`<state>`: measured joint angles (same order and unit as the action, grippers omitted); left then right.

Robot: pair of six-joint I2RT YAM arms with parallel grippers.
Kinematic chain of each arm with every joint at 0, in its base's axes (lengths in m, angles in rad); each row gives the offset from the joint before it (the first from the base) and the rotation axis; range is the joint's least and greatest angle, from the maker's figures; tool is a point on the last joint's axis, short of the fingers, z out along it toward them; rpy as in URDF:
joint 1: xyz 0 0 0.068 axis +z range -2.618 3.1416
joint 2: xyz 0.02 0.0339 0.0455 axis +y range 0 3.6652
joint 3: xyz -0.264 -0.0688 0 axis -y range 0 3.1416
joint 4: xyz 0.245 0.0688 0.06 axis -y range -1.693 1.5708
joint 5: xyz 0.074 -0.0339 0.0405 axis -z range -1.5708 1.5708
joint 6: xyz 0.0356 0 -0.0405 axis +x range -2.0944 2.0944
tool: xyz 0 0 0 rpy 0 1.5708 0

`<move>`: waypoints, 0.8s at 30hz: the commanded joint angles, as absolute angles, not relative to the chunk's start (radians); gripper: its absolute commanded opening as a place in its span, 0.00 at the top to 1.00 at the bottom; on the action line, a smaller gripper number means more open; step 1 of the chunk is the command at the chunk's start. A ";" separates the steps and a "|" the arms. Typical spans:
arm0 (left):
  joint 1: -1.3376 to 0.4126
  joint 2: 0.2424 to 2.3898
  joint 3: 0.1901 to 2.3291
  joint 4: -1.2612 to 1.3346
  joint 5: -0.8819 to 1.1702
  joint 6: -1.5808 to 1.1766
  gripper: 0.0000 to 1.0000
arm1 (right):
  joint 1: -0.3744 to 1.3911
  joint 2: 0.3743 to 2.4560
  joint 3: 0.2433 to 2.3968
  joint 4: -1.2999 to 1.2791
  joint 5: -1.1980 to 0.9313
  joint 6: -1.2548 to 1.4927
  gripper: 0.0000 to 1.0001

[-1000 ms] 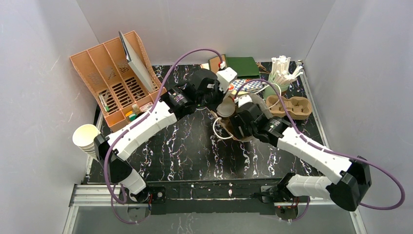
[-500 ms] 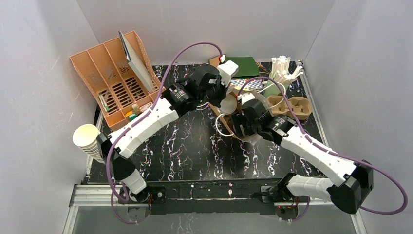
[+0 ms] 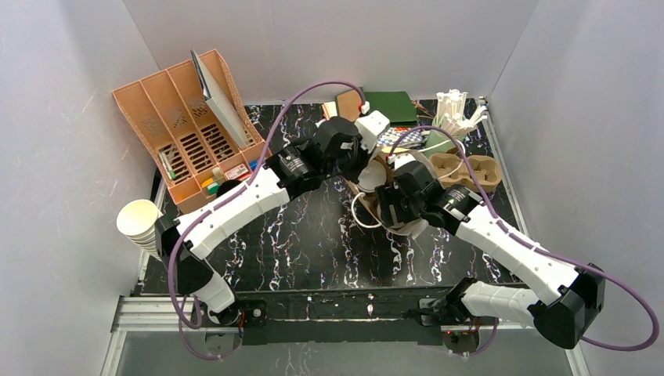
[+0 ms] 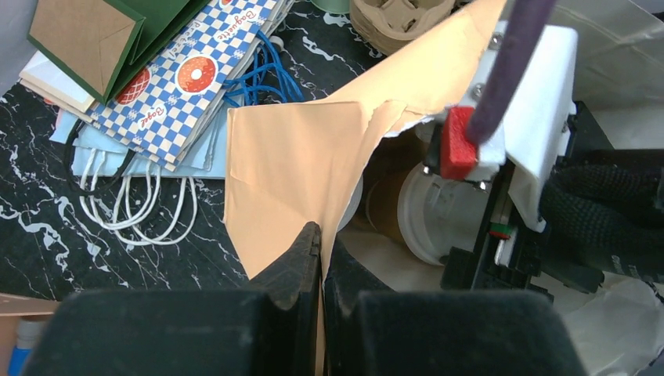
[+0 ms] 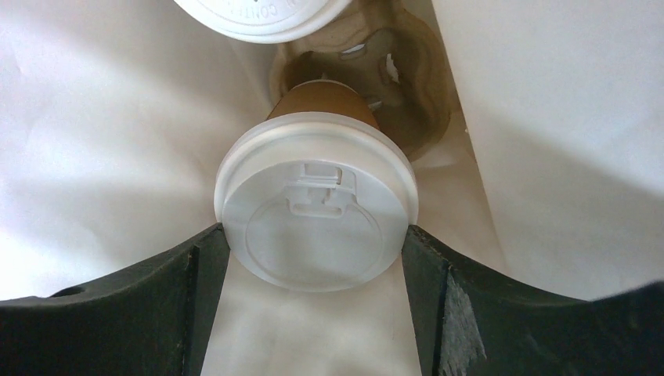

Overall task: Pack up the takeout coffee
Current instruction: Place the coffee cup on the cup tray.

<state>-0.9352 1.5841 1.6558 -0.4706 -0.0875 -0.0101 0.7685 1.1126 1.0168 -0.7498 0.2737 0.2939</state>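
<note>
Between the fingers of the right end effector (image 5: 313, 254) we've got a takeout coffee cup (image 5: 317, 196), tan sides with its white lid on. Both fingers press against the lid's rim, so that one's grasping the cup. All around it are the pale inner walls of the brown paper bag (image 4: 301, 157), so the cup is down inside the bag. Just past the end effector's tips a second white lid (image 5: 262, 16) pokes into the wrist view, and under the held cup we can see a pulp cup carrier (image 5: 411, 98) at the bag's bottom. Over on the other side, the left end effector (image 4: 322, 235) is clenched tight on the bag's torn top edge, paper pinched between its fingers. Beyond those fingertips a blue-checked bag (image 4: 188, 74) lies flat on the counter (image 3: 297, 235), and off to the bag's far side sits another empty carrier (image 3: 470, 171).
</note>
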 commanded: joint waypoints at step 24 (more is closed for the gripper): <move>-0.965 1.384 1.525 -0.336 -0.195 0.026 1.00 | 0.647 1.068 0.995 -0.662 0.439 0.437 0.74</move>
